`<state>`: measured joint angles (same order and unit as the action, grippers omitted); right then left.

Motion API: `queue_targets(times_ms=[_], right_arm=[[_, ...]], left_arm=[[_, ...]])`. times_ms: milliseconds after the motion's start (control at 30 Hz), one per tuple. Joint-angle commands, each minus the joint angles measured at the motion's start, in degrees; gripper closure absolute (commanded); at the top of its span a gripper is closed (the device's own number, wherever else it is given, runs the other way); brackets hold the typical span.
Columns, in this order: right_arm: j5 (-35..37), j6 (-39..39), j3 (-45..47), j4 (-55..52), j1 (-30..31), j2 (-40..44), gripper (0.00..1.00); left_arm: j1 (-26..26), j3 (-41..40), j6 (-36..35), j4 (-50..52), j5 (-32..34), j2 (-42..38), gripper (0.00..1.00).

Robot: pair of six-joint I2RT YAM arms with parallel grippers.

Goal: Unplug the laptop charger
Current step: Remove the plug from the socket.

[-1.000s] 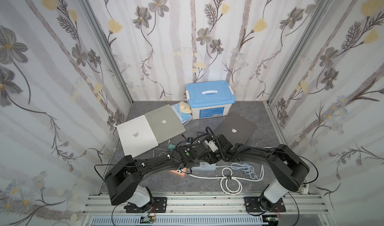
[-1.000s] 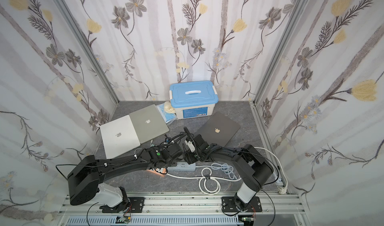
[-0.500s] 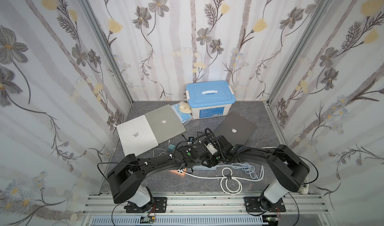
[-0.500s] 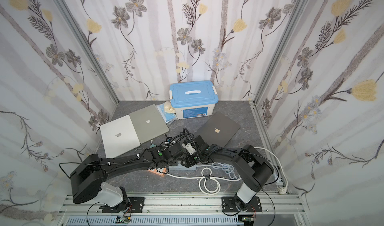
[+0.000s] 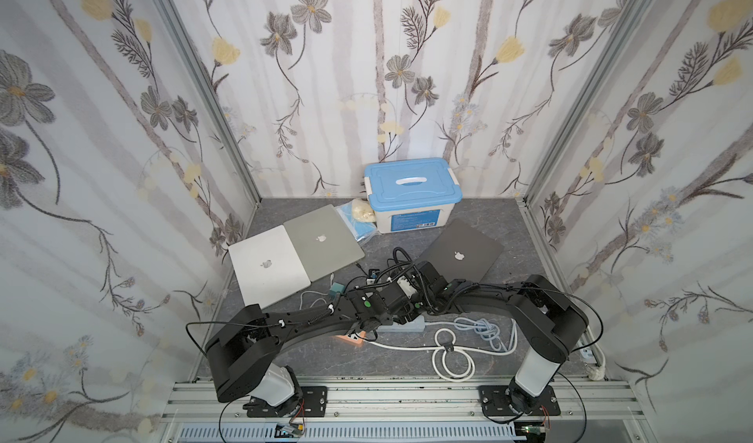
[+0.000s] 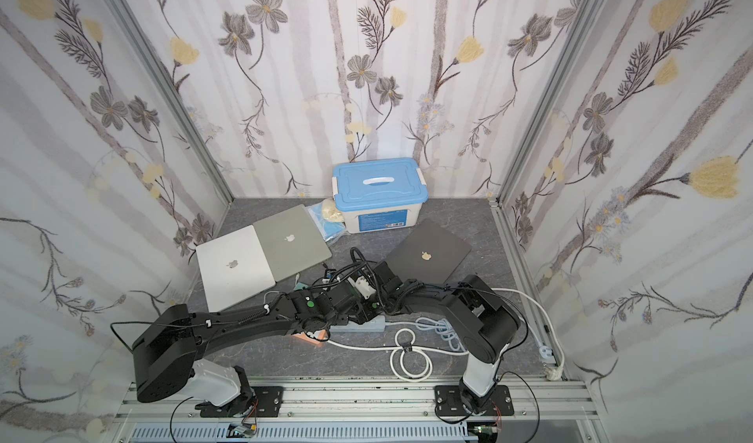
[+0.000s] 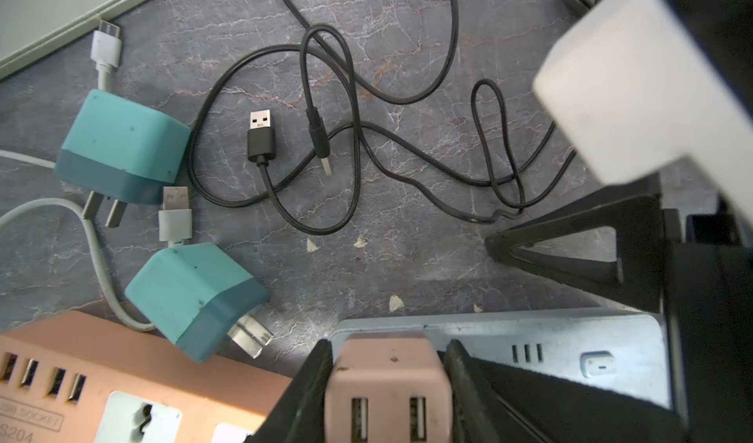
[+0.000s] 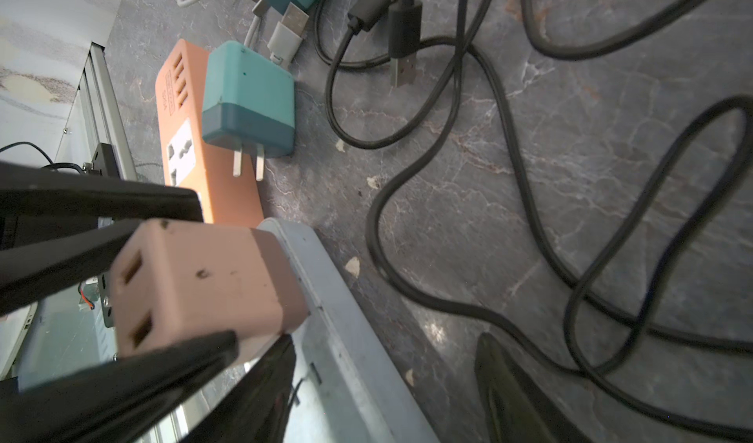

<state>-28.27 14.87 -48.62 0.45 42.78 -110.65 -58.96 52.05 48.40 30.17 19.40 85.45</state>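
Observation:
The laptop charger [image 7: 387, 380] is a pink cube with two USB slots, and its base sits against the grey power strip [image 7: 570, 339]. My left gripper [image 7: 388, 345] is shut on the pink charger, one finger flat on each side. The right wrist view shows the charger [image 8: 195, 286] between those black fingers [image 8: 122, 237]. My right gripper [image 8: 385, 339] stands open astride the strip's [image 8: 346, 359] long edge, with one finger over the strip and one on the floor. In both top views the two wrists crowd over the strip [image 5: 401, 326] [image 6: 366, 324].
An orange socket block [image 7: 122, 380] lies by the strip's end. Two unplugged teal chargers [image 7: 122, 143] [image 7: 195, 298] and loose black USB cables [image 7: 358, 135] lie beyond. Three closed laptops [image 5: 269, 263] [image 5: 322, 239] [image 5: 458, 255], a blue-lidded box [image 5: 411, 184] and coiled white cable [image 5: 452, 363] surround them.
The right wrist has shifted a little to the left over the power strip. The left gripper stays clamped on the pink charger in the same place.

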Motion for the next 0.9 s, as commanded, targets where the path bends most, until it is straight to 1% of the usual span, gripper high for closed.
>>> queue_targets(times_ms=[0, 100, 267, 567, 867], right_arm=[[9.23, -0.11, 0.81, -11.00, 0.10, -1.78, 0.28], [10.56, -0.20, 0.81, -11.65, 0.11, -2.13, 0.29], [10.11, -0.44, 0.98, -11.57, 0.18, -2.60, 0.29], [10.01, -1.16, 0.83, -12.10, 0.37, -3.52, 0.29], [12.07, -1.25, -1.55, -14.32, 1.23, -6.22, 0.29]], left_arm=[[-0.03, 0.60, -0.41, -1.86, 0.76, -0.09, 1.00], [-0.09, 0.61, -0.46, -1.57, 1.19, -0.78, 1.00], [-0.02, -0.19, -0.50, -0.99, 1.96, -2.04, 1.00], [-0.02, -1.91, 0.34, -2.26, 3.00, -1.32, 1.00], [-0.02, -2.59, -0.50, -3.57, 5.20, -3.86, 0.99]])
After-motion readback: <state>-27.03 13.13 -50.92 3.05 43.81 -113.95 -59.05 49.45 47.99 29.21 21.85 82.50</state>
